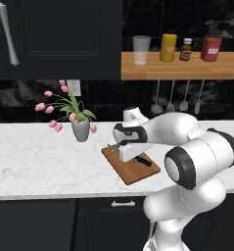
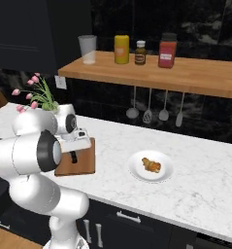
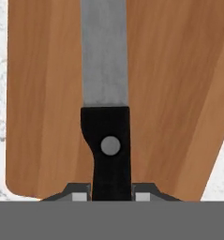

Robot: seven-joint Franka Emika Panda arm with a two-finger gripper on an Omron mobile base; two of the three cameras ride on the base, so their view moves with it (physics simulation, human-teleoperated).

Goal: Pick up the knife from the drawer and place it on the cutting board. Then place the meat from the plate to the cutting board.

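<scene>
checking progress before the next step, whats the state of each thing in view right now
pincer: shut on the knife handle, low over the cutting board
knife: gripped, blade lying along the board
cutting board: flat on the counter
meat: on the plate, not yet moved
plate: on the counter, apart from the board
drawer: closed

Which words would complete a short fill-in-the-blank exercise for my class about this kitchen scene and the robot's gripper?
1. The gripper is shut on the ____ handle of the long silver-bladed knife.
2. The knife lies over the rectangular brown ____ cutting board.
3. The small yellowish-tan meat sits on the round ____ plate.
4. The pink flowers stand in a grey ____.

Missing words: black; wooden; white; vase
</scene>
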